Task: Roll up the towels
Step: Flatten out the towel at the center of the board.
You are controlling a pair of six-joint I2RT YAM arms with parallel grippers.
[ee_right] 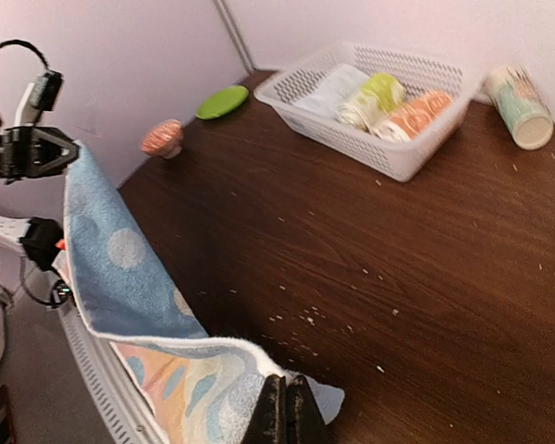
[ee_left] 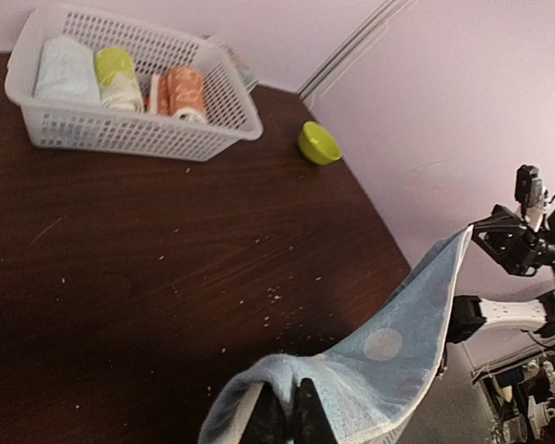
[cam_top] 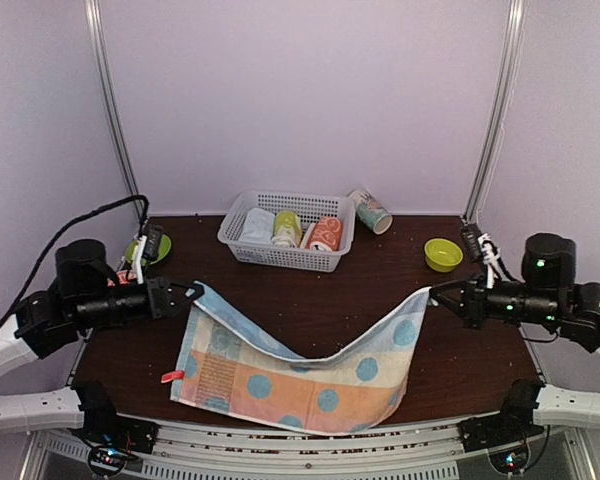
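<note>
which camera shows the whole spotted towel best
The top external view: the towel shows its full spread, held at two corners by the left end effector and right end effector, sagging between them. Each wrist view shows only a strip running from its own pinched corner to the far one.

White mesh basket point(cam_top: 280, 256) on the dark table point(cam_top: 320, 300), tipped patterned cup point(cam_top: 370, 211) just beside it, yellow-green bowl point(cam_top: 443, 254) farther right

towel point(cam_top: 310, 378) between left tool point(cam_top: 194, 292) and right tool point(cam_top: 434, 292): soft napped cloth, matt | counter point(cam_top: 340, 300) under tools: dark wood grain, low sheen | basket point(cam_top: 280, 256) beyond tools: white plastic lattice | bowl point(cam_top: 443, 254) near right tool: glossy plastic
</note>
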